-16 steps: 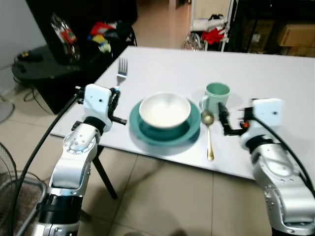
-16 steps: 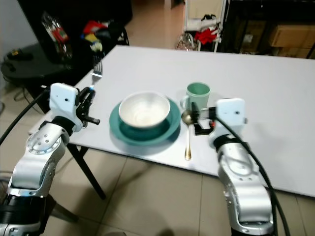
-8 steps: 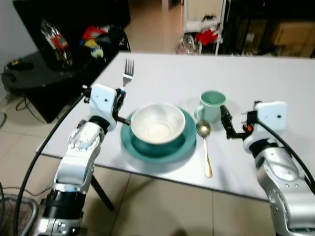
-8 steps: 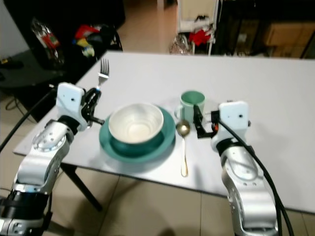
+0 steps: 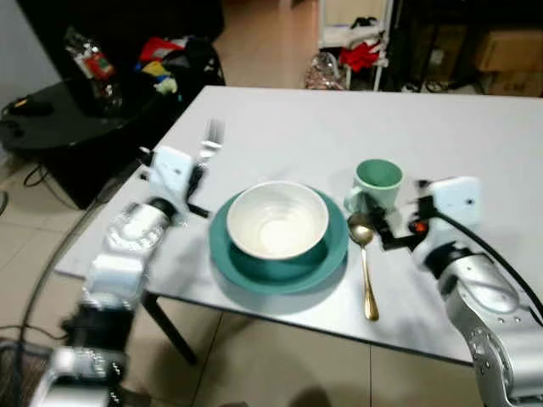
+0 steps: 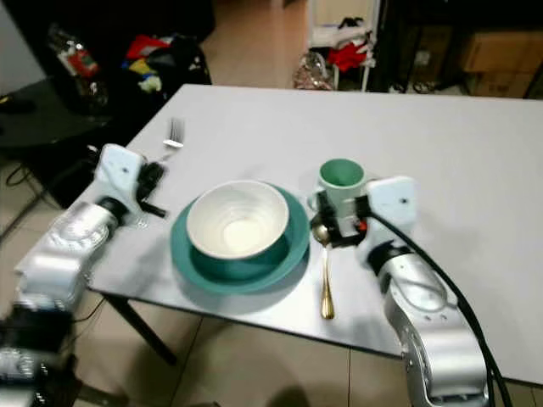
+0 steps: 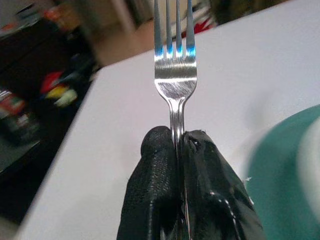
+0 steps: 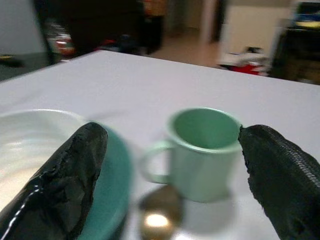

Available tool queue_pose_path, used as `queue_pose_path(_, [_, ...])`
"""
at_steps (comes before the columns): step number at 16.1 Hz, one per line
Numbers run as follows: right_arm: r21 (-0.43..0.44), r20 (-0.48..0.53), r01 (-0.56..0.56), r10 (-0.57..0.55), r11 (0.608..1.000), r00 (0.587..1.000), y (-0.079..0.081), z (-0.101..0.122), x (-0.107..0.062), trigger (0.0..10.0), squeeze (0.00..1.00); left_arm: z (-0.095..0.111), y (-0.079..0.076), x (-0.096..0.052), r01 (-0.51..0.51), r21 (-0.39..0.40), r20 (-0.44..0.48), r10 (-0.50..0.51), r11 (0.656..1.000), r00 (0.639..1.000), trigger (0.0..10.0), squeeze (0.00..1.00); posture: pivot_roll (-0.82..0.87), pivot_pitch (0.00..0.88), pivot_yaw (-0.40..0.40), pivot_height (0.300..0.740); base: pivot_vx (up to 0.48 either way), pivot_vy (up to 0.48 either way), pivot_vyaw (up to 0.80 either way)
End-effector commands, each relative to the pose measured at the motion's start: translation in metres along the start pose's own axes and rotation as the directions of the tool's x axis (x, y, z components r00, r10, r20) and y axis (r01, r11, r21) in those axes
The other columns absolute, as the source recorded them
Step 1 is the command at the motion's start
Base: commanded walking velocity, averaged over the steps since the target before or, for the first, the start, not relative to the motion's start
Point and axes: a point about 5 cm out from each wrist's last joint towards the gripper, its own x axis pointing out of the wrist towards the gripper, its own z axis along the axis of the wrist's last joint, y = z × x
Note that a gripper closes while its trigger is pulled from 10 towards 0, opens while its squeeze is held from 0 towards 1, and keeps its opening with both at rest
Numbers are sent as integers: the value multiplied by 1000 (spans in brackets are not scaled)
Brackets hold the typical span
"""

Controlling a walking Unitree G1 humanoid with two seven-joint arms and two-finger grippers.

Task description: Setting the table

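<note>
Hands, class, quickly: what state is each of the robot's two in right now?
Left hand: closed, holding the fork.
Right hand: open, holding nothing, facing the mug.

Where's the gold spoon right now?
The gold spoon lies on the white table, just right of the teal plate, its bowl near the green mug and the right gripper.

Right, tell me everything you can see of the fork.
The fork is shiny silver metal with four tines and a narrow neck. The left gripper holds it by the handle, black fingers pinched shut on either side, so most of the handle is hidden. It points away from the robot, above the white table, left of the teal plate. It does not touch the table.
</note>
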Motion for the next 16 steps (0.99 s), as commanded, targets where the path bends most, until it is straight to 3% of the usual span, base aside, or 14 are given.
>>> queue_pose_path(1, [1, 20, -59, 59, 998, 998, 7, 8, -1, 10000, 0, -4, 11, 2, -10, 15, -30, 10, 1000, 1000, 10000, 0, -38, 0, 102, 740, 0, 0, 0])
queue_pose_path(4, [-75, -7, -241, 241, 968, 970, 10, 12, -11, 10000, 0, -6, 30, 21, 42, 14, -110, -40, 999, 993, 10000, 0, -46, 0, 111, 740, 0, 0, 0])
queue_pose_path(6, [-105, -37, -318, 316, 942, 948, 8, 13, -15, 10000, 0, -10, 30, 26, 69, 12, -139, -67, 998, 988, 10000, 0, -44, 0, 114, 740, 0, 0, 0])
queue_pose_path(9, [-111, -78, -497, 491, 861, 868, 16, 18, -25, 10000, 0, -21, 27, 32, 102, -50, -202, -110, 994, 973, 10000, 0, -50, 0, 123, 740, 0, 0, 0])
queue_pose_path(10, [-112, -101, -566, 557, 817, 824, 19, 19, -29, 10000, 0, -27, 25, 34, 99, -70, -252, -114, 993, 961, 10000, 0, -51, 0, 127, 740, 0, 0, 0])
queue_pose_path(13, [-105, -148, -649, 633, 754, 760, 22, 17, -36, 10000, 0, -36, 21, 35, 83, -69, -301, -100, 994, 948, 10000, 0, -75, 0, 146, 740, 0, 0, 0])
queue_pose_path(16, [-104, -189, -664, 640, 741, 744, 19, 13, -39, 10000, 0, -47, 8, 36, 76, -106, -336, -107, 992, 936, 10000, 0, -107, 0, 167, 740, 0, 0, 0])
